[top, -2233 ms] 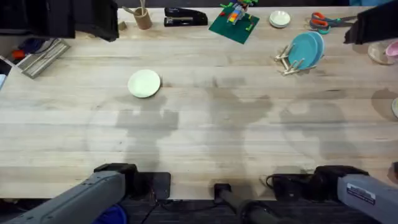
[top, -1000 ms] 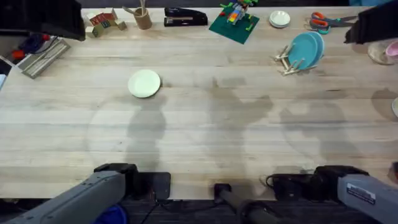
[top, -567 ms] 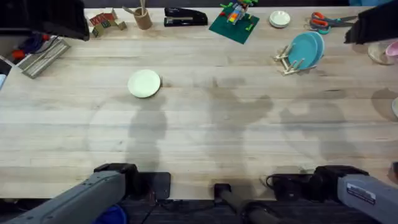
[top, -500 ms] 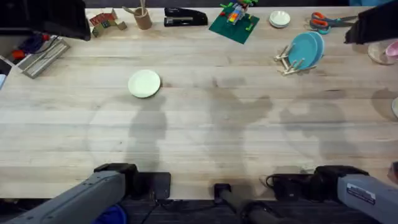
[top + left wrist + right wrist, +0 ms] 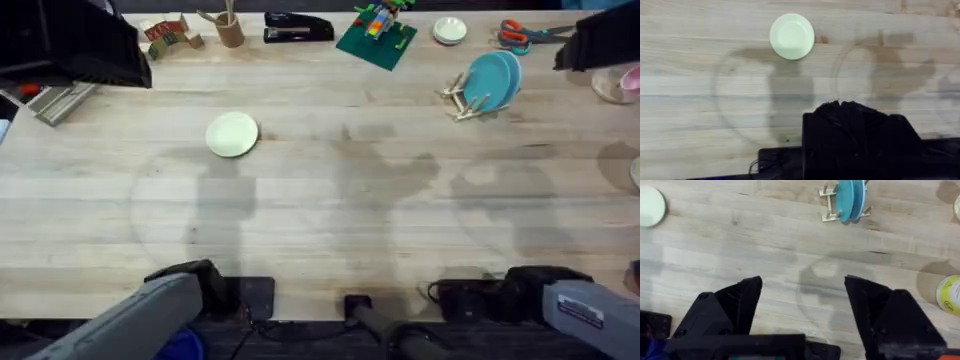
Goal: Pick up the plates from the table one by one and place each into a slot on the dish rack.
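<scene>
L arm is well away from cream plate [image 5: 232,134], alone on bench [image 5: 330,220], gripper [image 5: 855,112] clenched, R gripper [image 5: 802,297] released; 2 teal plates [image 5: 494,77] already in rack [image 5: 462,100], so last pick's coming.

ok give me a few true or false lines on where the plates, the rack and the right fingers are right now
1. Two teal plates stand on edge in the dish rack. True.
2. The cream plate is already in the rack. False: it lies flat on the table, far from the rack.
3. The right gripper has its fingers spread open with nothing between them. True.
4. The cream plate is stacked on top of another plate. False: it lies alone on bare wood.
5. The rack has tipped over and spilled its plates. False: in the right wrist view it sits on its base with both plates held upright.
</scene>
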